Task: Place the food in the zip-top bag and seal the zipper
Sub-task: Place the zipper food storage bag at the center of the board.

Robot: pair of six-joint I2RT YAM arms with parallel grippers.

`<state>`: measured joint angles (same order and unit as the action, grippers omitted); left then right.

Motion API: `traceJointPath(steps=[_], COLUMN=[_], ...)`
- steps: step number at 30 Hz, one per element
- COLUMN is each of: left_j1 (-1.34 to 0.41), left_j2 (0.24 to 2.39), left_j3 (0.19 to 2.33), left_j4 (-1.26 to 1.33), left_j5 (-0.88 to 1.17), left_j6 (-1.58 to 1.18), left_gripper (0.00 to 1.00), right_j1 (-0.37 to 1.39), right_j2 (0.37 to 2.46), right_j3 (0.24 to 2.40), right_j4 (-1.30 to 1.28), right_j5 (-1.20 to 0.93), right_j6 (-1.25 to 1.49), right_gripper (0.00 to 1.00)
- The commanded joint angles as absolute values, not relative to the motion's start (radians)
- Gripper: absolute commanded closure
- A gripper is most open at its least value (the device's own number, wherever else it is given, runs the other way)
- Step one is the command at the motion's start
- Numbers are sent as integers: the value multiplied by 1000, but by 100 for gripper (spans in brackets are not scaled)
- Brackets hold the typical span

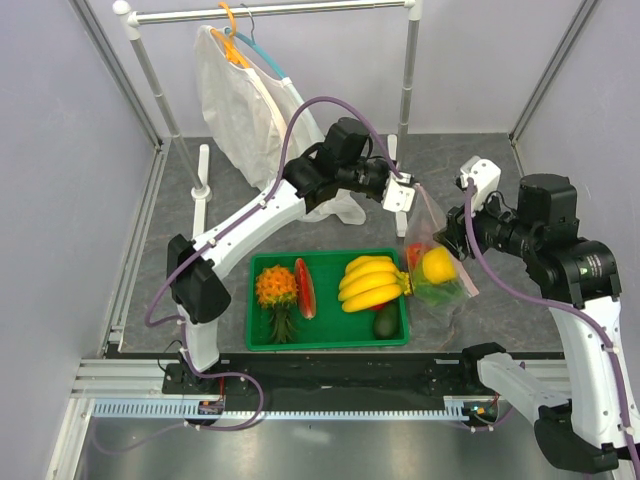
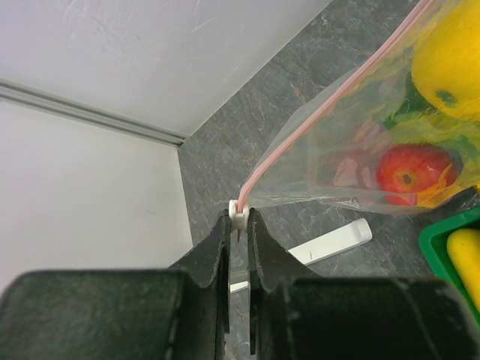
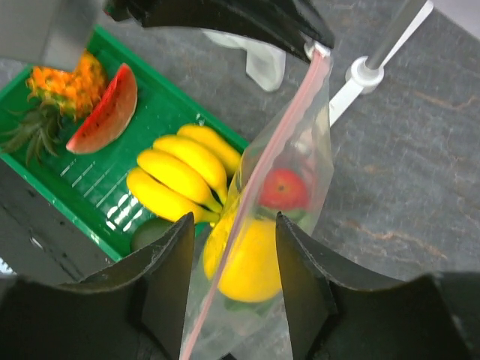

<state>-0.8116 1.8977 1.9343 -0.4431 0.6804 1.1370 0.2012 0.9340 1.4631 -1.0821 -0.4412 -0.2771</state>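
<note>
The clear zip-top bag [image 1: 445,290] hangs just right of the tray. It holds the food: a yellow fruit [image 1: 438,265], a red tomato [image 1: 414,253] and green lettuce [image 1: 430,294]. My left gripper [image 1: 408,196] is shut on the bag's top corner, pinching the white tab [image 2: 238,213] at the end of the pink zipper [image 2: 322,112]. My right gripper [image 3: 234,220] stands open astride the bag's lower part. The zipper strip [image 3: 259,176] runs between its fingers [image 3: 300,277], which do not touch it. Through the plastic I see the yellow fruit [image 3: 247,262] and tomato [image 3: 283,187].
A green tray [image 1: 330,344] at the front holds a pineapple [image 1: 276,288], a watermelon slice [image 1: 305,288], a banana bunch [image 1: 372,283] and an avocado [image 1: 386,322]. A white garment [image 1: 245,110] hangs on a rack at the back. A white post [image 1: 202,170] stands at the left.
</note>
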Motion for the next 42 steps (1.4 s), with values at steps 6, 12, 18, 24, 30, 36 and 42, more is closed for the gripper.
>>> traceJointPath(steps=[6, 12, 18, 24, 30, 36, 42], left_j1=[-824, -828, -836, -836, -834, -833, -828], left_j2=[1842, 1853, 1850, 1818, 1717, 1625, 1543], left_j3=[1960, 1963, 1962, 1950, 1912, 1835, 1763], left_j4=[-434, -434, -434, -434, -436, -431, -408], left_j5=[681, 673, 675, 641, 653, 666, 689], left_j6=[1103, 1103, 1097, 991, 767, 631, 441], left_gripper=[98, 98, 98, 56, 23, 20, 19], right_j1=[207, 206, 206, 207, 207, 203, 117], right_j2=[950, 966, 980, 959, 896, 919, 999], right_j3=[1470, 1447, 1471, 1523, 1438, 1352, 1316], right_j4=[-1189, -1210, -1209, -1158, -961, -766, -577], right_j5=[-436, -393, -344, -207, -6, 95, 13], right_j6=[-344, -371, -374, -445, -618, -748, -844], right_gripper=[53, 53, 99, 100, 100, 100, 100])
